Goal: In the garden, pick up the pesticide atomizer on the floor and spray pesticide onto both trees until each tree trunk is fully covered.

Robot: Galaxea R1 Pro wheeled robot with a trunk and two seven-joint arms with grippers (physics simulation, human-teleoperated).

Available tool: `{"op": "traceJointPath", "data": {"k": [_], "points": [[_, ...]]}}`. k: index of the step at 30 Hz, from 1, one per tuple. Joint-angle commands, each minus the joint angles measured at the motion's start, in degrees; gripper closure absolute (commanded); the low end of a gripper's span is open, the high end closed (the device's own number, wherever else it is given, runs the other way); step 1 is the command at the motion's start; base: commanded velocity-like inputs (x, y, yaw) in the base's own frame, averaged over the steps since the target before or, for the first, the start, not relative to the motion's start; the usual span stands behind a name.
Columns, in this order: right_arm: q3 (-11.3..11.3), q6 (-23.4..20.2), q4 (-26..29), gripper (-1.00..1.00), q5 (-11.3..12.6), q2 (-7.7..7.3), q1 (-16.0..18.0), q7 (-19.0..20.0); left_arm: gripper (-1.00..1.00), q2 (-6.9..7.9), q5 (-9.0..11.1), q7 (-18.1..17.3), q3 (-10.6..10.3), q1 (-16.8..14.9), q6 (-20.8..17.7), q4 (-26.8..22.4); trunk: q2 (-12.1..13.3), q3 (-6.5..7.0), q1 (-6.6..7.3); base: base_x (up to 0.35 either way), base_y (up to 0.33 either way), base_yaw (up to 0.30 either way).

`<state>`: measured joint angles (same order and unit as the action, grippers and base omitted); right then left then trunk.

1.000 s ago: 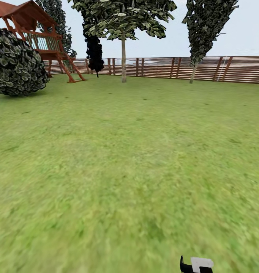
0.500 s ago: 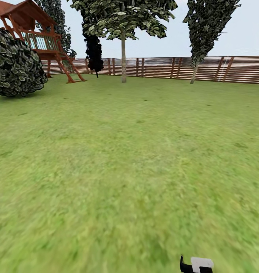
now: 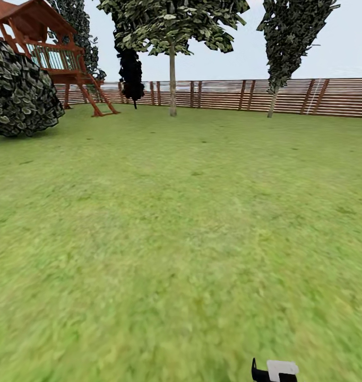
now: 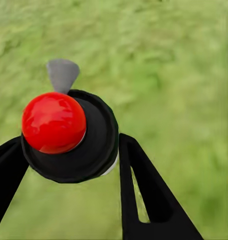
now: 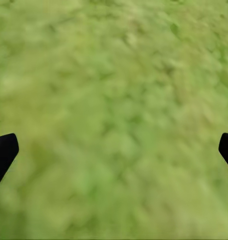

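- A wide green lawn (image 3: pixel 181 239) spreads from near to far, closed at the far side by a brown slatted fence (image 3: pixel 229 95).
- Far left, a dark round bush (image 3: pixel 22 90) sits in front of a red-brown wooden play tower (image 3: pixel 48 53); both have slid slightly left over the last second, and the far right tree has slid slightly right, so the camera is moving, not the garden.
- Two trees with pale trunks stand by the fence: one tree trunk (image 3: pixel 172 85) centre-left, a thinner-looking one (image 3: pixel 273 103) to the right, both far off. A thin all-black tree (image 3: pixel 131 69) stands between the tower and the first trunk.
- The left gripper (image 4: pixel 68 155) is closed around the pesticide atomizer (image 4: pixel 68 135), its black fingers (image 4: pixel 144 195) on either side of the dark bottle with its red top (so pickup is done).
- The right gripper (image 5: pixel 114 145) is spread wide over grass, holding nothing.
- A small black-and-white shape (image 3: pixel 275 370) at the near edge is probably part of the robot.
- Judging by this, the robot is heading for the trees; spraying has not begun.
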<state>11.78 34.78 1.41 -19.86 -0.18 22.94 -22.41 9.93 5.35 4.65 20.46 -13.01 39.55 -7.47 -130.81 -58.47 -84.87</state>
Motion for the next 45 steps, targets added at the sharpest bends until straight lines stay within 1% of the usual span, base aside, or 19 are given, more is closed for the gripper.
{"op": "traceJointPath", "data": {"k": [1,45], "points": [[0.0,0.0,0.0,-1.0,0.0,0.0,0.0,0.0,1.0,0.0,0.0,0.0,0.0,0.0,0.0,0.0,0.0,0.0,0.0,0.337,0.0,0.0],[0.0,0.0,0.0,-1.0,0.0,0.0,0.0,0.0,1.0,0.0,0.0,0.0,0.0,0.0,0.0,0.0,0.0,0.0,0.0,0.337,0.0,0.0]]}}
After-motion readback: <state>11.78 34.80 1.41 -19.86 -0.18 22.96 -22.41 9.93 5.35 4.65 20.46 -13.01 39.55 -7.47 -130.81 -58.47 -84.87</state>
